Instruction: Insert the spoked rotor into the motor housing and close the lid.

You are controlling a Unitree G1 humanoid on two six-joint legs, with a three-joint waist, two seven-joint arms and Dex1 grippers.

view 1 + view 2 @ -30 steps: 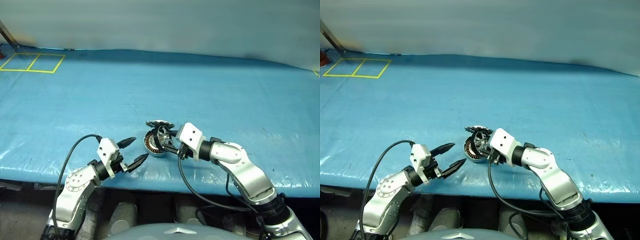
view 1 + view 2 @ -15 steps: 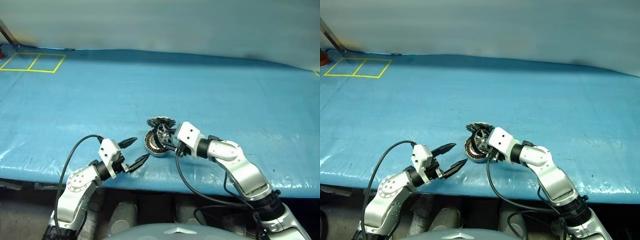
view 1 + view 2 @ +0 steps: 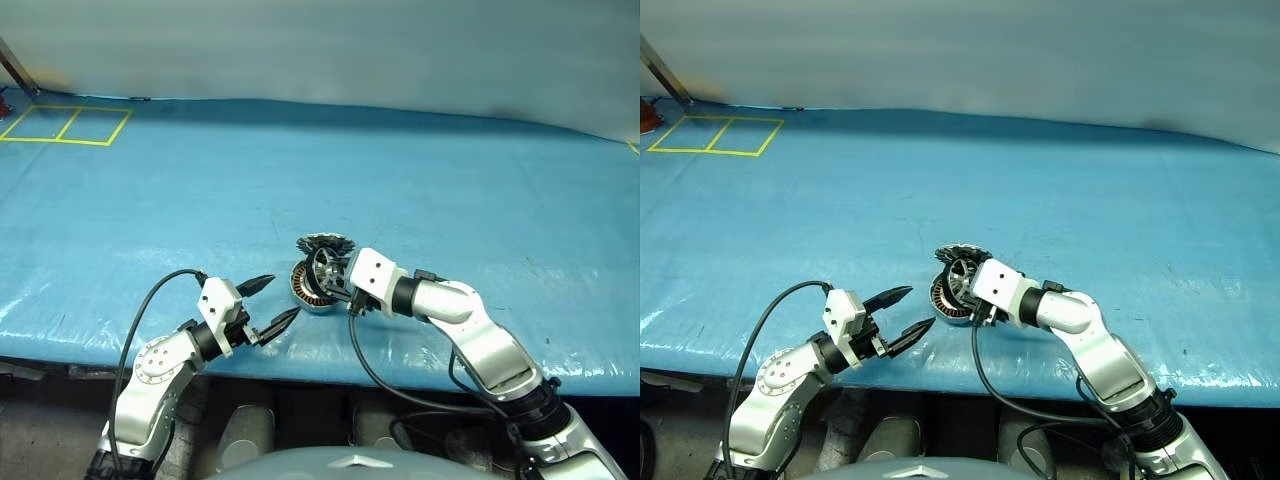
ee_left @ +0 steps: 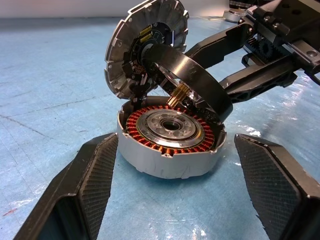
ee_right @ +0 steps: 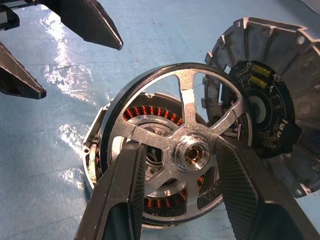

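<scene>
Since a second ago our right gripper (image 5: 175,200) has crept a little toward the motor housing (image 4: 170,145) and rolled slightly, so the spoked rotor (image 5: 192,152) it carries now hangs tilted over the cup's far rim; our left gripper (image 3: 268,302) has not stirred. Our right fingers (image 5: 120,200) are about half spread and clamped on the rotor, one finger to each side of its hub, pressing through the spokes. Seen from the left wrist, the rotor's dark rim leans on or hangs just above the housing's edge nearest the right fingertips, with its other edge raised toward the lid (image 4: 145,45); we cannot tell whether it actually touches. That lid stands swung up behind the housing, beyond the right fingertips, its inner circuit face turned toward us. Our left fingers (image 4: 90,185) stand wide apart and hold nothing, with the housing resting between and just ahead of them on the blue table cover (image 3: 450,180), touching neither pad. To do this step well, we judge that we should level the rotor until its hub sits square over the housing's dark centre, then lower it straight without scraping the copper windings. Bracing the cup with the left fingers first would probably keep it from sliding, and the lid must stay clear until the rotor is seated.
</scene>
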